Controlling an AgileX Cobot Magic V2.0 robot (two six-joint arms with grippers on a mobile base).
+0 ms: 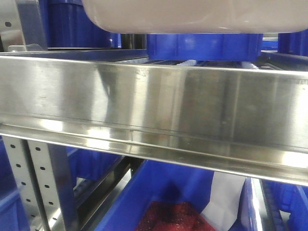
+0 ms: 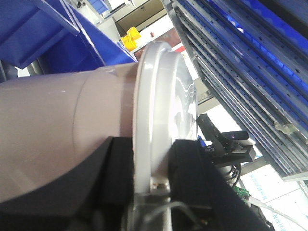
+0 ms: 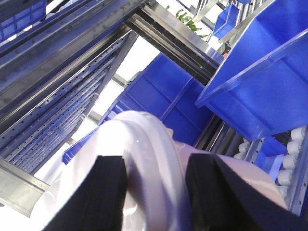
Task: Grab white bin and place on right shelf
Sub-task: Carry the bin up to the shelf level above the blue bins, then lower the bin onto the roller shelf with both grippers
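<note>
1. My left gripper (image 2: 151,185) and right gripper (image 3: 159,192) each clench the rim of the white bin (image 1: 192,14), which hangs between them.
2. This is the carrying step: the right shelf (image 1: 154,101) rail lies below my grippers.
3. Next, I judge, I should lower the bin level onto the shelf.

You see a blue bin (image 1: 204,46) up top; lower down, another blue bin (image 1: 144,192) holds red material (image 1: 168,216) beside a white sheet (image 1: 226,197).

Left and right jaws clamped.
</note>
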